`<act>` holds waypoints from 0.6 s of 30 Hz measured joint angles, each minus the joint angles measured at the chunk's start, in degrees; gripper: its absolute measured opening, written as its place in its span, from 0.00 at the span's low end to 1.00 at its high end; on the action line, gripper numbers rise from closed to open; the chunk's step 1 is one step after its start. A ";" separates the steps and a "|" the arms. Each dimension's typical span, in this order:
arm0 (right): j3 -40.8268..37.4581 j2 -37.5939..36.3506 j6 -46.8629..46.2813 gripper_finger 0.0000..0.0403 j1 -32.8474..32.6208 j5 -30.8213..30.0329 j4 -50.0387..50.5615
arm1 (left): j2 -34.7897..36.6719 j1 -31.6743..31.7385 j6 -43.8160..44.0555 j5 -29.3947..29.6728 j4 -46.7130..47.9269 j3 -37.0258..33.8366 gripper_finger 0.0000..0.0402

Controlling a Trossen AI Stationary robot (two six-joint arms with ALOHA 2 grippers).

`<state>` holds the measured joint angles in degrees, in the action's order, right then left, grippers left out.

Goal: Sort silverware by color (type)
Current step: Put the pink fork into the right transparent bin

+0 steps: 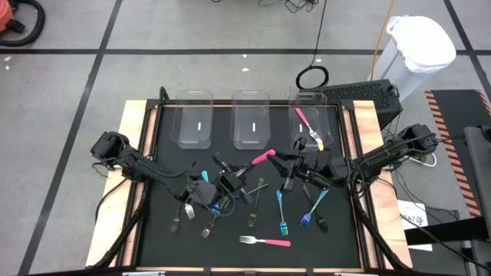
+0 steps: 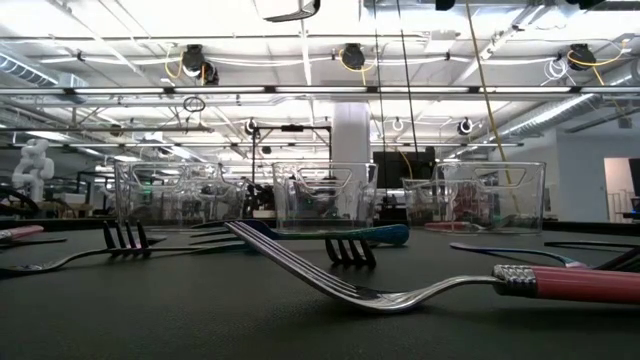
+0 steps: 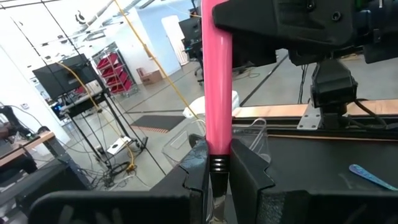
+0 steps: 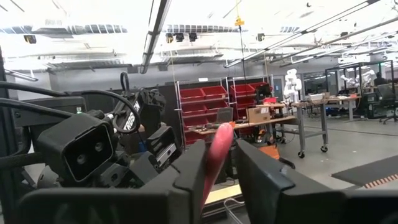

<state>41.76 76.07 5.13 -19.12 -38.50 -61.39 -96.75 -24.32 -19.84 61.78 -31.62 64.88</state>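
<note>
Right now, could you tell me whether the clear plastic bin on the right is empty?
Not empty: the right clear plastic bin holds one pink-handled fork lying inside.

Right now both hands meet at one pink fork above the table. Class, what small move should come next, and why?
Probably the right hand should close fully on the pink fork. The left hand grips it near the neck, while the handle end sits between the right fingers. A pink fork already lies in the right bin.

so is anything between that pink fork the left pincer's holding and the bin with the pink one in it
Yes: the right pincer sits at the handle end of the pink fork held by the left pincer, between it and the right-hand bin holding another pink fork.
</note>
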 joint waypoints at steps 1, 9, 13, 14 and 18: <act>0.00 0.00 0.01 0.15 0.02 0.00 0.08 | 0.00 0.05 -0.02 0.08 0.04 0.00 0.10; 0.00 0.00 1.24 0.06 0.01 0.63 0.80 | 0.00 1.24 1.31 -0.28 2.17 -0.04 0.10; 0.00 0.04 2.12 0.06 0.05 0.03 0.99 | 0.00 1.88 2.85 -0.41 3.42 -0.04 0.14; 0.00 0.04 2.71 0.06 0.05 -0.22 0.97 | 0.00 1.97 2.96 -0.40 3.43 -0.02 0.16; -0.02 0.02 5.60 0.06 0.63 -1.70 -0.35 | 0.00 2.16 3.09 -0.27 3.45 -0.02 0.33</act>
<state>41.74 76.09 10.73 -18.49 -40.21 -61.73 -96.75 -22.15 -16.74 61.51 -28.17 64.86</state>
